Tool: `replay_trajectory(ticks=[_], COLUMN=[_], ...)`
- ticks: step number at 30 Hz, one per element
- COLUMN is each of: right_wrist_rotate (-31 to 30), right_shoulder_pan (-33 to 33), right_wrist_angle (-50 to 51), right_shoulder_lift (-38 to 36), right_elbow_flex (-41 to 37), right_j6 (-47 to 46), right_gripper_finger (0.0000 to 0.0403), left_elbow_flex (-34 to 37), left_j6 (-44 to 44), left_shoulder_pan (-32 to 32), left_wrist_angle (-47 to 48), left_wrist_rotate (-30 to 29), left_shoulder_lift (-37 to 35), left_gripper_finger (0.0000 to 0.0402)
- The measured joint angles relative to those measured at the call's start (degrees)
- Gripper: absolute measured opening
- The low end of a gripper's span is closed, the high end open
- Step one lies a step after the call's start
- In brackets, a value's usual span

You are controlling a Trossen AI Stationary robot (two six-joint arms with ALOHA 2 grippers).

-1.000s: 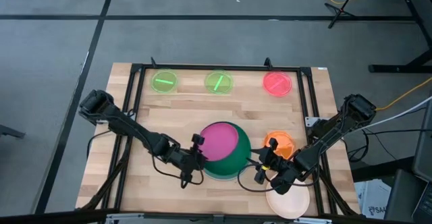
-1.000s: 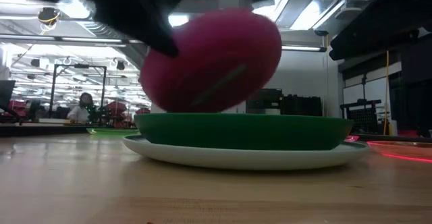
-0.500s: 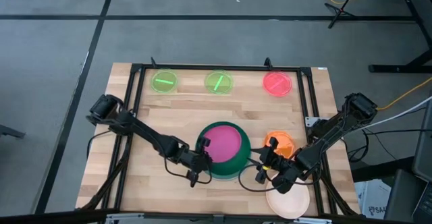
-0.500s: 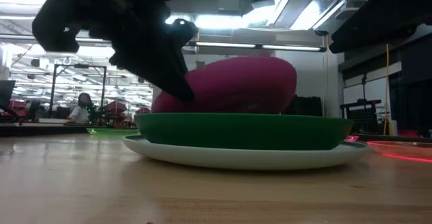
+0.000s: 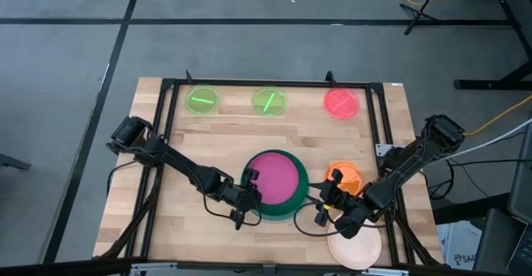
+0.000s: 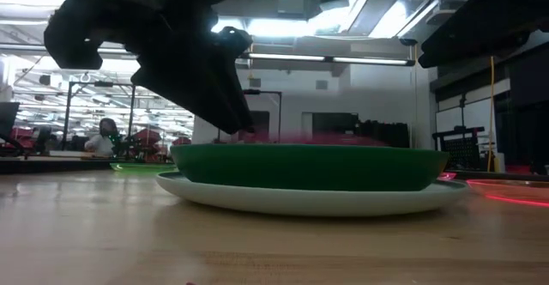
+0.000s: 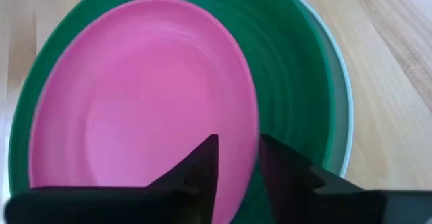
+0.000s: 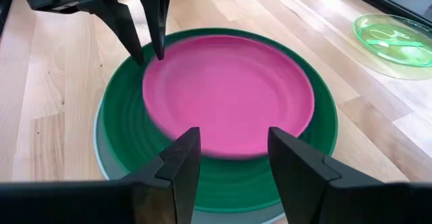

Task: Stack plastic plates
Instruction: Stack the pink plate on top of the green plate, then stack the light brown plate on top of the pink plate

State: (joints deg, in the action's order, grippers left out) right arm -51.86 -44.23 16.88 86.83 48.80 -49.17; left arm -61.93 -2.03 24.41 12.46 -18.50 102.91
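The magenta plate (image 5: 278,180) lies flat inside the dark green plate (image 5: 300,194), which sits on the light blue plate (image 6: 309,201). My left gripper (image 7: 239,150) is open at the stack's left side, one finger over the magenta plate, the other outside its rim. My right gripper (image 8: 234,135) is open, hovering at the stack's right side beside the orange plate (image 5: 347,176). The peach-cream plate (image 5: 356,247) lies near the table's front edge. Two lime-green plates (image 5: 202,101) (image 5: 269,101) and the red-pink plate (image 5: 342,103) line the far edge. My left gripper's fingers (image 7: 202,166) stand on either side of the magenta plate's left rim (image 7: 255,126), coming down at a slant from the table's left. I cannot tell whether they touch the rim. The plate lies flat in the green plate.
A black metal frame (image 5: 274,83) borders the wooden table top. Bare wood lies between the stack and the far row of small plates. Cables trail from both arms near the stack. The room with lights and a person shows beyond the table in the low view.
My left gripper has moved right and down toward the green plate. The magenta plate, held steeply tilted above the green plate a second ago, has tipped down and now lies flat inside it. My right arm has kept still.
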Motion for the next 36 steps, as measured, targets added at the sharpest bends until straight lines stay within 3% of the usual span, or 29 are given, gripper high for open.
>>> replay_trajectory(ticks=[6,15,18,25,28,36], right_wrist_rotate=[0.1,3.7,7.5,17.9,19.5,18.5], right_shoulder_pan=[0.0,0.0,0.0,-0.7,-2.8,-10.5], right_wrist_angle=[0.0,-0.7,-0.6,1.6,5.3,17.8], right_shoulder_lift=[0.0,0.0,0.0,-1.2,-3.5,-7.9], right_elbow_flex=[0.0,0.0,0.0,0.0,0.0,0.0], right_j6=[0.2,-0.2,-0.3,-1.1,-4.6,-22.5], right_gripper_finger=[0.0165,0.0165,0.0165,0.0165,0.0165,0.0165], left_elbow_flex=[0.0,1.2,6.4,22.8,26.8,30.0], left_j6=[0.5,4.4,4.1,6.4,6.4,6.0], left_shoulder_pan=[1.6,5.2,6.0,5.9,5.9,5.9], left_wrist_angle=[2.8,3.0,-4.5,-36.6,-46.7,-52.5], left_wrist_rotate=[0.0,-0.3,0.1,0.0,0.1,-0.4], left_shoulder_lift=[-1.0,-9.0,-11.6,-15.4,-14.9,-14.8], left_gripper_finger=[0.0119,0.0117,0.0117,0.0117,0.0117,0.0117])
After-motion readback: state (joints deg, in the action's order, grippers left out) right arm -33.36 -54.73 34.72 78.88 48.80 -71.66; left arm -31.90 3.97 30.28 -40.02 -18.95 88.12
